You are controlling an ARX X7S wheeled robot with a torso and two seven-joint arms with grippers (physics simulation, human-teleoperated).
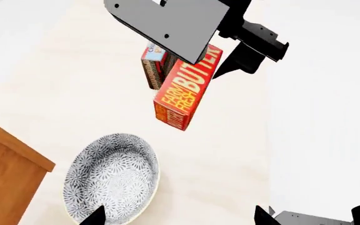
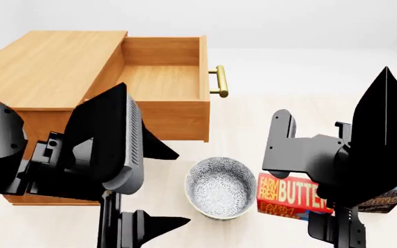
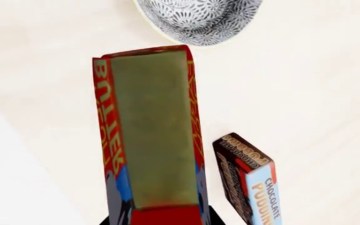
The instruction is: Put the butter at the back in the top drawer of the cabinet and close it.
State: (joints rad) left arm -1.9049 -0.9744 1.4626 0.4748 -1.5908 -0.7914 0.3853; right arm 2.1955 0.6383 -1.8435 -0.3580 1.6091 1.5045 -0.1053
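Note:
My right gripper (image 3: 161,218) is shut on the butter (image 3: 152,136), a red and orange box lying lengthwise between its fingers. The butter (image 2: 291,195) is to the right of the bowl in the head view, partly hidden by my right arm. I cannot tell whether it clears the table. The left wrist view shows the butter (image 1: 186,91) under the right gripper's grey body. The cabinet (image 2: 47,67) stands at the back left, its top drawer (image 2: 174,120) pulled out and empty, brass handle (image 2: 218,81) facing right. My left gripper (image 1: 180,220) is open near the bowl, holding nothing.
A patterned grey bowl (image 2: 220,187) sits on the table between my arms, in front of the open drawer. A chocolate pudding box (image 3: 249,180) stands just beside the butter, at the far right in the head view. A cabinet corner (image 1: 5,173) shows in the left wrist view.

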